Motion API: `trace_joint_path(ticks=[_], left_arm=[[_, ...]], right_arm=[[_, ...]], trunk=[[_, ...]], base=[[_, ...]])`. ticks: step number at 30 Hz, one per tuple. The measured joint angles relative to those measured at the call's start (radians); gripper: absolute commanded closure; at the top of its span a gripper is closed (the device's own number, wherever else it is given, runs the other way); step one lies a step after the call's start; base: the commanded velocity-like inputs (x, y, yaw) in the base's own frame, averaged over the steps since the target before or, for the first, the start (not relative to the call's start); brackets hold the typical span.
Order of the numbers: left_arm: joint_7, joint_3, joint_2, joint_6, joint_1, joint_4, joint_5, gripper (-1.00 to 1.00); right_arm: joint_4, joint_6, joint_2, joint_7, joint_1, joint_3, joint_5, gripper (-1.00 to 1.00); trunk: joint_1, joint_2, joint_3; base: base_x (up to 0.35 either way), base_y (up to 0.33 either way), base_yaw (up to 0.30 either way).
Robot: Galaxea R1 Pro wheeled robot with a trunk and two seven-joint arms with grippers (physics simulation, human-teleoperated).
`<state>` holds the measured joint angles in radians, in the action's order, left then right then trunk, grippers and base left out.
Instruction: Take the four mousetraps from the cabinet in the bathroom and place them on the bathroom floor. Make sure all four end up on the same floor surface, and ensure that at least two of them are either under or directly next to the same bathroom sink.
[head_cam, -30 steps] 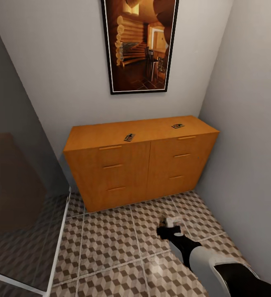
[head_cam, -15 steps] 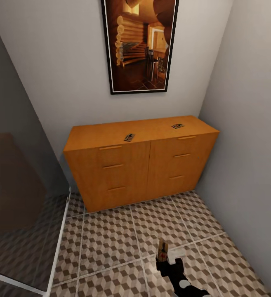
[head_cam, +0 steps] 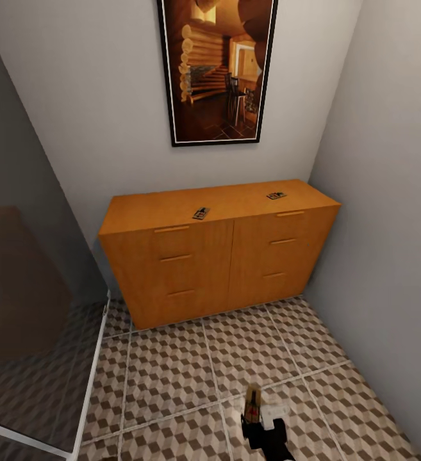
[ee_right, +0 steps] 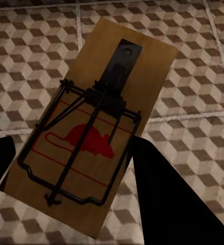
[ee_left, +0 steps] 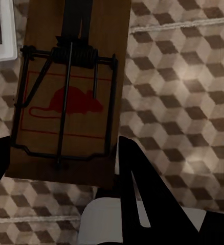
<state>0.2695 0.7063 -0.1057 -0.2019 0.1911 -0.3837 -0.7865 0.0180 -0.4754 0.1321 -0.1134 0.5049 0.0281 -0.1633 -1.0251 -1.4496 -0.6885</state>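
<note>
A trap [ee_left: 68, 97] was held in the left gripper [ee_left: 61, 158], another trap [ee_right: 94, 127] in the right gripper [head_cam: 261, 419], over the floor [head_cam: 172, 371]. Two traps [head_cam: 201, 212] lay on the cabinet [head_cam: 223, 256] at 12 o'clock. Held traps should be lowered flat beside the sink.

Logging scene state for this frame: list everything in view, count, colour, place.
mousetraps: four, brown wood, red mouse mark; two on the cabinet top, one between each gripper's fingers
cabinet: one, orange-brown, six drawers, against the back wall
bathroom floor: cube-pattern tiles, brown and beige
framed picture: one, log-cabin interior, above the cabinet
glass panel: one, greyish, at the view's left
left gripper: black fingers, shut on a trap
right gripper: black fingers, shut on a trap
</note>
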Motion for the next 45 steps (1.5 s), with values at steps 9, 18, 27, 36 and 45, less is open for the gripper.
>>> trace_joint_path(ticks=[9, 18, 27, 36, 45], left_arm=[[0.026, 0.002, -0.018, -0.055, 0.000, -0.031, 0.071, 1.00], [0.023, 0.007, -0.031, -0.234, 0.000, -0.016, 0.076, 1.00], [0.021, 0.015, -0.054, -0.366, 0.000, -0.006, 0.077, 1.00], [0.024, 0.158, -0.069, -0.544, 0.000, 0.019, 0.082, 1.00], [0.025, 0.177, -0.067, -0.551, 0.000, 0.057, 0.082, 1.00]], right_arm=[[0.000, -0.032, -0.016, -0.004, -0.014, -0.002, -0.001, 1.00], [0.000, -0.043, -0.023, -0.007, -0.015, -0.003, -0.002, 1.00], [0.000, -0.044, -0.023, -0.007, -0.015, -0.003, -0.002, 1.00], [0.000, -0.044, -0.023, -0.007, -0.015, -0.003, -0.002, 1.00], [0.000, -0.044, -0.023, -0.007, -0.015, -0.003, -0.002, 1.00]], trunk=[[0.000, 0.000, 0.000], [0.000, 0.000, 0.000], [0.000, 0.000, 0.000], [0.000, 0.000, 0.000], [0.000, 0.000, 0.000]], base=[[0.000, 0.000, 0.000], [0.000, 0.000, 0.000], [0.000, 0.000, 0.000], [0.000, 0.000, 0.000], [0.000, 0.000, 0.000]])
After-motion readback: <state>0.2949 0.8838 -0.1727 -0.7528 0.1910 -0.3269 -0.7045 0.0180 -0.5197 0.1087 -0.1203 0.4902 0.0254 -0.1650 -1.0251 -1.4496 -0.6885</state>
